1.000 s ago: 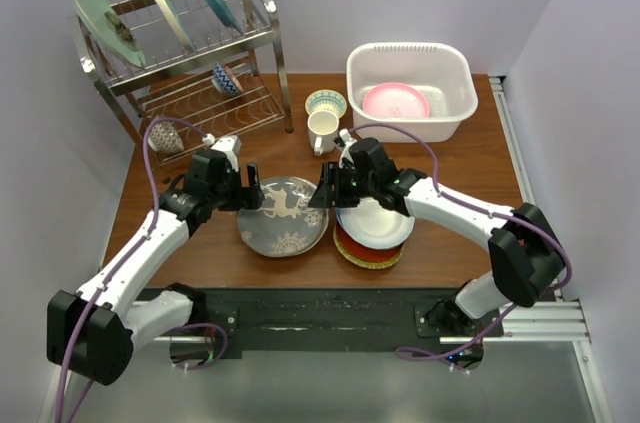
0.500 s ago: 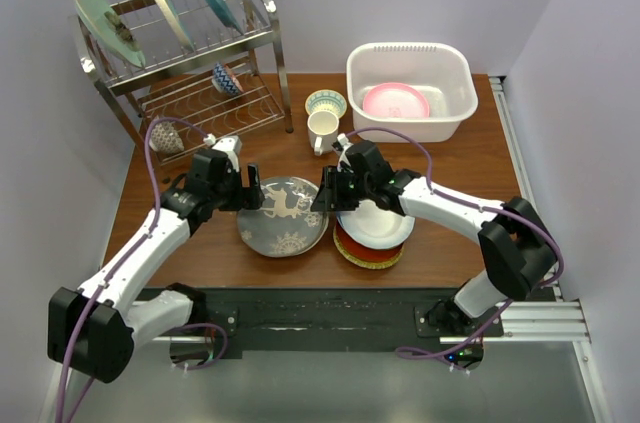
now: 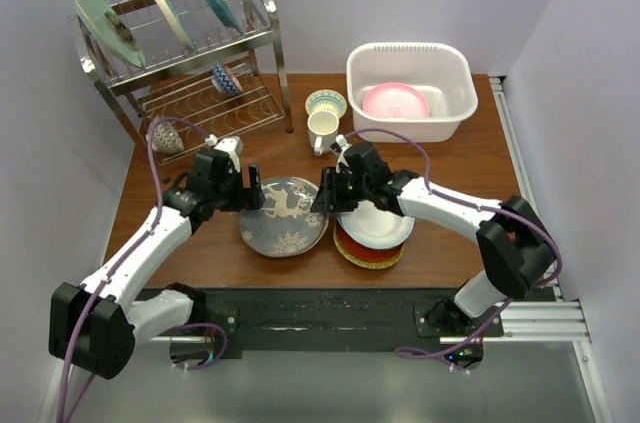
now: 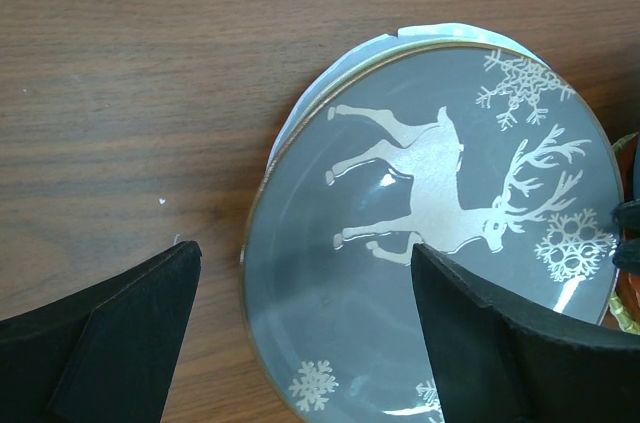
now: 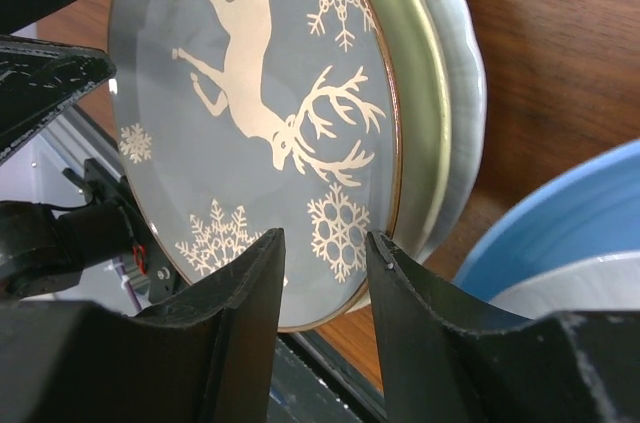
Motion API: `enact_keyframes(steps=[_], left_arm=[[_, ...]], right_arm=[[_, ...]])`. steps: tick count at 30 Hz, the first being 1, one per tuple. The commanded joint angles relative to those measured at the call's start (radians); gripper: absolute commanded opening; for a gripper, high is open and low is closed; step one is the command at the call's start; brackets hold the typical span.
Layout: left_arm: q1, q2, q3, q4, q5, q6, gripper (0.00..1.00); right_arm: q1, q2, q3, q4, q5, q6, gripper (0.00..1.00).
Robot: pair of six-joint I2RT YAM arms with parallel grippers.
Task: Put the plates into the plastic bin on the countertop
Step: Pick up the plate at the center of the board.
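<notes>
The dark deer plate (image 3: 283,215) lies on top of a short stack on the countertop (image 3: 470,173). A lime green plate (image 5: 410,93) and a white plate (image 5: 457,93) show under it. My left gripper (image 3: 252,193) is open at its left rim (image 4: 305,343), one finger over the wood and one over the plate (image 4: 430,243). My right gripper (image 3: 325,190) is open at its right rim (image 5: 325,273), its fingers either side of the plate's edge (image 5: 250,93). A blue-rimmed plate (image 3: 375,226) tops a second stack with red-orange and yellow woven plates (image 3: 368,255). The pink plate (image 3: 395,100) lies in the plastic bin (image 3: 410,48).
A wire dish rack (image 3: 190,63) stands at the back left with three plates on edge and a small bowl. A white mug (image 3: 322,130) and a patterned bowl (image 3: 326,102) sit between the rack and the bin. Another bowl (image 3: 165,136) sits by the rack's left foot.
Both grippers have stayed at the deer plate's rims. The right gripper has narrowed slightly. The plates have not moved.
</notes>
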State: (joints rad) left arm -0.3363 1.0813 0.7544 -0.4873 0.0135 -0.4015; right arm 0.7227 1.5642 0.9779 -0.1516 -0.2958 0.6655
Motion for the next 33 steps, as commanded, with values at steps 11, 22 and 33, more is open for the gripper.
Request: enact_keyframes(steps=[11, 22, 33], left_arm=[[0.002, 0.009, 0.010, 0.021, 0.013, 0.006, 0.91], [0.002, 0.012, 0.010, 0.021, 0.016, 0.007, 0.91], [0.002, 0.011, 0.010, 0.018, 0.019, 0.007, 0.91]], right_arm=[[0.000, -0.079, 0.012, -0.078, 0.063, -0.043, 0.49], [0.001, -0.078, 0.007, -0.117, 0.060, -0.055, 0.49], [0.004, -0.036, -0.008, -0.105, 0.067, -0.061, 0.49]])
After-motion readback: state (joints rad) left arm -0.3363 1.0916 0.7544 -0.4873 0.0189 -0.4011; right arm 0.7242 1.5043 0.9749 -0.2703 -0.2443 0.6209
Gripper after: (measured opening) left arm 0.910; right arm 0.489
